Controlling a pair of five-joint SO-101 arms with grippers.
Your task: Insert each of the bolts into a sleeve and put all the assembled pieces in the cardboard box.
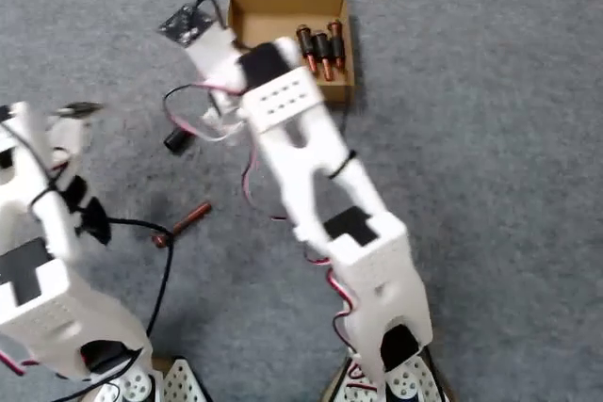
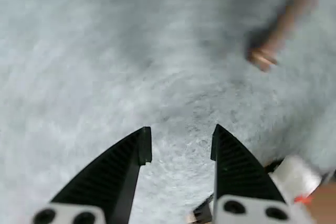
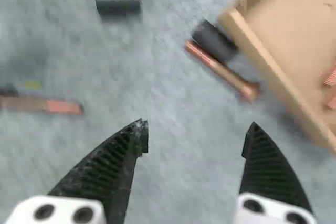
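Left gripper (image 2: 180, 145): jaws apart, empty, above the table (image 1: 490, 185) near its left edge, one bolt (image 1: 184, 222) close by. Right gripper (image 3: 197, 140): jaws apart, empty, near the far edge. A second bolt (image 3: 220, 72) and a sleeve (image 3: 212, 40) lie just beside the cardboard box (image 1: 264, 16). Its wall crowds any grasp there, so closing on them may shove the box.

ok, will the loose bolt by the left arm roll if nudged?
Probably barely: the bolt lies flat on fuzzy carpet, which should damp rolling. Its wider head would likely swing it in an arc. It looks like rigid metal, so a firm pinch seems safe.
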